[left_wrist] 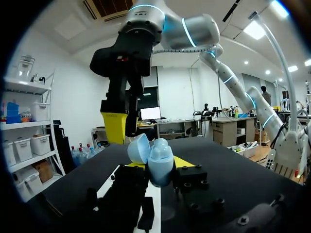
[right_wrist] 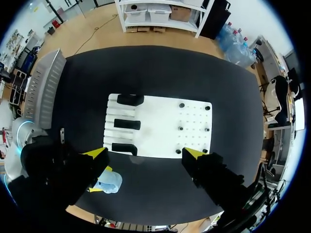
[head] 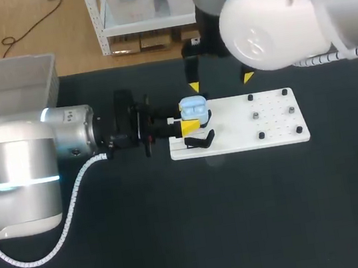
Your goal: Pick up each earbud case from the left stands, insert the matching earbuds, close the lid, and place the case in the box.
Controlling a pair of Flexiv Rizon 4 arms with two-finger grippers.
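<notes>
A light blue earbud case with its lid up hangs over the left end of the white board. My left gripper is shut on it from the sides. In the left wrist view the case stands between the yellow fingertips, lid tilted back. My right gripper hangs open high above the board's far edge, one yellow tip just behind the case. In the right wrist view its open fingers frame the board, and the case shows beside one finger.
Black stands sit in a row on the board's left part; one lies just in front of the case. Small pegs dot the board's right part. A grey bin stands at the table's far left corner.
</notes>
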